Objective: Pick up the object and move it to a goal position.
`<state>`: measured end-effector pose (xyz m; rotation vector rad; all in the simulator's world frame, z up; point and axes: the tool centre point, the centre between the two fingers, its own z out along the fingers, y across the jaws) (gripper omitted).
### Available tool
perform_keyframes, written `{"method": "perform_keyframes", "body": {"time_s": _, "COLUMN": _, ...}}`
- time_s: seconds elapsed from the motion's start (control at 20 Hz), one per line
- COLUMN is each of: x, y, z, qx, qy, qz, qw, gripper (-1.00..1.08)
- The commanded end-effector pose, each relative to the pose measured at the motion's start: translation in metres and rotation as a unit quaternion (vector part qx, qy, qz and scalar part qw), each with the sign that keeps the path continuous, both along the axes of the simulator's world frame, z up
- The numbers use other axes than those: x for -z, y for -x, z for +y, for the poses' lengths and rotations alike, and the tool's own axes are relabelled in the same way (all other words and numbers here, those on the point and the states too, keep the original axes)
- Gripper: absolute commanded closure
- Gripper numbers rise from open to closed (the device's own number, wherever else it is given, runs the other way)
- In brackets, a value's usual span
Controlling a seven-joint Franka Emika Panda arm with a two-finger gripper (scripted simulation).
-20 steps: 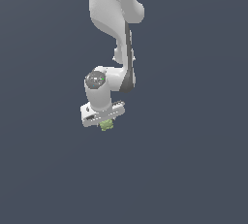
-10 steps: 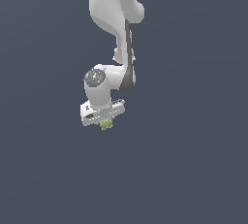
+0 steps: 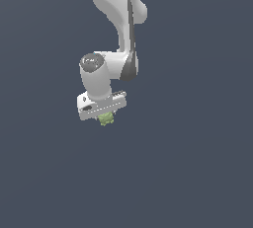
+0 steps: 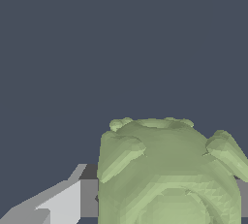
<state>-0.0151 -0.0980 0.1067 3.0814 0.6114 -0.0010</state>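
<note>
**Arm swings its load a little toward nine o'clock**

Since a second ago the wrist has turned and drifted slightly toward the exterior view's left, while the green lump has kept its place under the hand. That fits a carry, not a fresh reach.

Now the gripper (image 3: 105, 115) hangs below the white arm (image 3: 116, 5), pointing down, with the object (image 3: 105, 119) tucked at six o'clock of the white palm bar. Only the lower part of the object shows there; the rest sits hidden between the fingers. From the wrist view the object (image 4: 167, 174) fills the near field, with a pale finger (image 4: 53, 203) pressed against its flank and a sliver of grey at the opposite edge, so the fingers look clamped on the bumpy body from both sides.

Holding it deep between the pads makes sense: the lumpy surface offers poor flat contact, and a shallow pinch could let it roll out.

No goal marker shows in either view, so how far the carry has left to go cannot be told.
</note>
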Motion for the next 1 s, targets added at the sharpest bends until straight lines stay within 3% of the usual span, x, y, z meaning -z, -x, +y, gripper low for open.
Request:
{"method": "perform_keyframes", "body": {"time_s": 0.0, "x": -0.024, "y": 0.003, "z": -0.001, "qx": 0.0, "qy": 0.0, "qz": -0.001, "qw": 1.0, "gripper": 1.08}}
{"method": "perform_keyframes", "body": {"time_s": 0.95, "x": -0.231, "y": 0.022, "z": -0.016, "qx": 0.0, "qy": 0.0, "qz": 0.0, "qw": 1.0, "gripper": 1.08}}
